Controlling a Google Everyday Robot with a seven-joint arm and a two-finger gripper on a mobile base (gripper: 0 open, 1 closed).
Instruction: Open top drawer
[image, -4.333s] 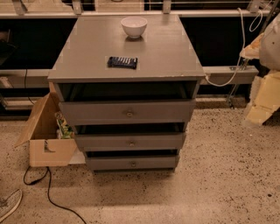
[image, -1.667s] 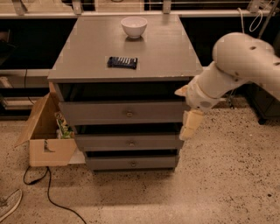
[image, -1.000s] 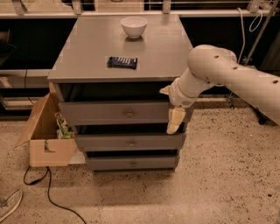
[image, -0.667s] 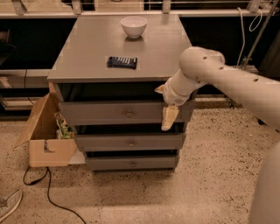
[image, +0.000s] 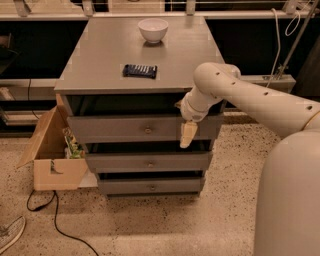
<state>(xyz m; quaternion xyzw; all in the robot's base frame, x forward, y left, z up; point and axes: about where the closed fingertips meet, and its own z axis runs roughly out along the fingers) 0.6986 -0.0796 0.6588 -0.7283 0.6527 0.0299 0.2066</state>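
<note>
Plainly the reach toward the top drawer is the step in hand, and nothing is grasped yet. Biggest in view is the robot's pale arm (image: 260, 102), coming in from the right and bending down across the front of the grey table (image: 100, 55). Left of the table, on the floor, a cardboard box (image: 50, 165) stands with its flaps up.

Under the tabletop sits the top drawer (image: 110, 129), a wide flat grey front with a dark gap above it. Whether it is already drawn out a little cannot be told. The two lower drawers (image: 150, 162) lie beneath it, narrower and set further back.

On the tabletop a white bowl (image: 153, 29) stands near the far edge, and a dark packet (image: 140, 70) lies nearer the front, well apart from it.

The end effector (image: 187, 135) hangs pointing down before the right part of the top drawer's front. It is open, but whether it touches the wood cannot be told. The knob (image: 148, 130) sits to its left, at the front's centre.

The next move probably calls for hooking over the top edge of the drawer's front, then pulling straight outward.
</note>
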